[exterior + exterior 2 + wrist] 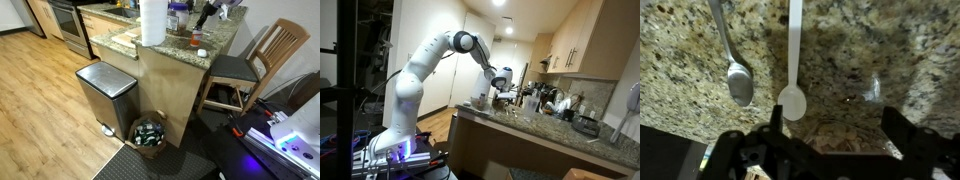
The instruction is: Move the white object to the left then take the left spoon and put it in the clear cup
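In the wrist view two spoons lie on the granite counter [680, 60]: a metal spoon [739, 80] on the left and a white plastic spoon [792, 98] beside it. A faint glassy shape [875, 90] to the right may be the clear cup. My gripper [835, 130] is open above the counter. A clear jar of small brown pieces stands in shadow below and between its fingers, apart from both. A small white object [202, 52] shows near the counter's edge in an exterior view. The gripper [207, 12] [503, 88] hangs over the counter in both exterior views.
A tall paper-towel roll [152, 20] stands on the counter among bottles and jars. Below the counter are a steel bin [105, 95] and a basket [150, 132]. A wooden chair [265, 60] stands at the counter's end.
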